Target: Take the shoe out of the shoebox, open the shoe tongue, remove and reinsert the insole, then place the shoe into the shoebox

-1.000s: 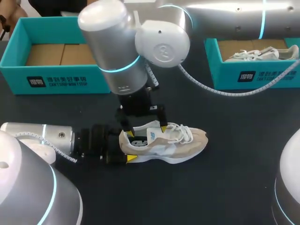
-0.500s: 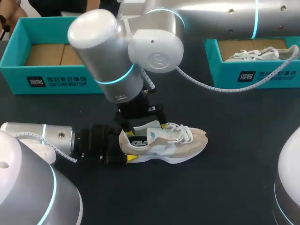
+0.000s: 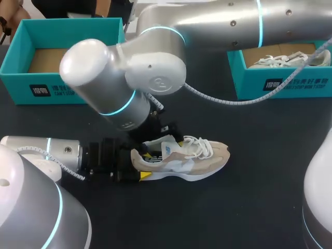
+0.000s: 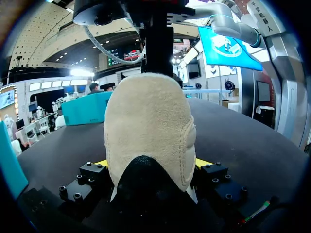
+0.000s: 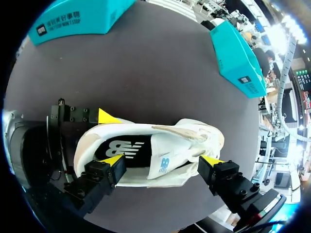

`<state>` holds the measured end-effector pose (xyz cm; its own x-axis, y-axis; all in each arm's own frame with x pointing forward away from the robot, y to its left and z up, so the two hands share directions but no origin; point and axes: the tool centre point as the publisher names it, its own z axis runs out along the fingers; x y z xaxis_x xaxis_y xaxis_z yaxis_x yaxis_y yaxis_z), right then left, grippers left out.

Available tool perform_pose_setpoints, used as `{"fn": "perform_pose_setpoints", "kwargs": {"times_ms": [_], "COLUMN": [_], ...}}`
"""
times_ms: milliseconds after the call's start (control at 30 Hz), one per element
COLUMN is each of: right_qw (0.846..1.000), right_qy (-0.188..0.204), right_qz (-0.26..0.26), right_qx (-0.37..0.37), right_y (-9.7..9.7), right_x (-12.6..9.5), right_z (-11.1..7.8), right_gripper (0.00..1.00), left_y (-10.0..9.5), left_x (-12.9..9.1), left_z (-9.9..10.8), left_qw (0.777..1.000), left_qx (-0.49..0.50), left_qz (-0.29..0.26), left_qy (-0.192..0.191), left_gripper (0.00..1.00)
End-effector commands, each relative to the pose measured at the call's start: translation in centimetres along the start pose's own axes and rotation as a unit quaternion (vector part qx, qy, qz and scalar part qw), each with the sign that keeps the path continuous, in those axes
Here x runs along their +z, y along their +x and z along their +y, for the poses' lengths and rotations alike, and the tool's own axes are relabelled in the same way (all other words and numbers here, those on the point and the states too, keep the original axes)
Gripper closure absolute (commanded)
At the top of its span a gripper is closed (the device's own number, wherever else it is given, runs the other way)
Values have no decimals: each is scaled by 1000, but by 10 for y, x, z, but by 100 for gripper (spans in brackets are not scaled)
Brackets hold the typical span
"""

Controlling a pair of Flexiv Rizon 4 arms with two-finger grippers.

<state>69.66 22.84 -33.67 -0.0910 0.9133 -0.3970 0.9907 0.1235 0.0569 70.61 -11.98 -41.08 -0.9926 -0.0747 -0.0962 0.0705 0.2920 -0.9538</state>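
Shoe: on its sole on the table, outside the shoebox.
Left jaws: clamped on the heel from both sides.
Right jaws: spread wide just above the shoe's opening, holding nothing.
Risk: we judge a fingertip could snag the laces instead of the insole and pull the shoe out of the heel clamp.

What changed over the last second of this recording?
The right arm's wrist swung toward the head view's left and leaned over, while the right gripper, open, barely shifted above the opening of the shoe. Nothing was taken hold of or let go. The left gripper stayed clamped on the heel, and the shoe lay where it was.
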Motion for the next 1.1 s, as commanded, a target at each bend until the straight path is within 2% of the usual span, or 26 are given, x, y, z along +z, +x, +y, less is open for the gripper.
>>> {"fn": "perform_pose_setpoints", "kwargs": {"times_ms": [33, 300, 667, 967, 1000, 1033, 1100], "right_qw": [990, 985, 984, 980, 980, 980, 980], "right_qy": [4, -1, -3, 3, 2, 2, 2], "right_qz": [-7, -17, -28, -56, -56, -57, -58], "right_qx": [143, 171, 177, 192, 190, 190, 189], "right_y": [6, 0, -3, -25, -28, -31, -36], "right_x": [11, 23, 22, 22, 21, 20, 20], "right_z": [-3, 0, 0, -3, -3, -4, -4], "right_gripper": [0, 0, 0, 0, 15, 38, 62], "left_y": [1, 1, 1, 1, 1, 1, 1], "left_x": [1, 1, 1, 1, 1, 1, 1], "left_z": [-2, -2, -2, -2, -2, -2, -2], "left_qw": [1000, 1000, 1000, 1000, 1000, 1000, 1000], "left_qx": [0, 0, 0, 0, 0, 0, 0], "left_qz": [-1, -1, -1, -1, -1, -1, -1], "left_qy": [-1, -1, -1, -1, -1, -1, -1], "left_gripper": [100, 100, 100, 100, 100, 100, 100]}}
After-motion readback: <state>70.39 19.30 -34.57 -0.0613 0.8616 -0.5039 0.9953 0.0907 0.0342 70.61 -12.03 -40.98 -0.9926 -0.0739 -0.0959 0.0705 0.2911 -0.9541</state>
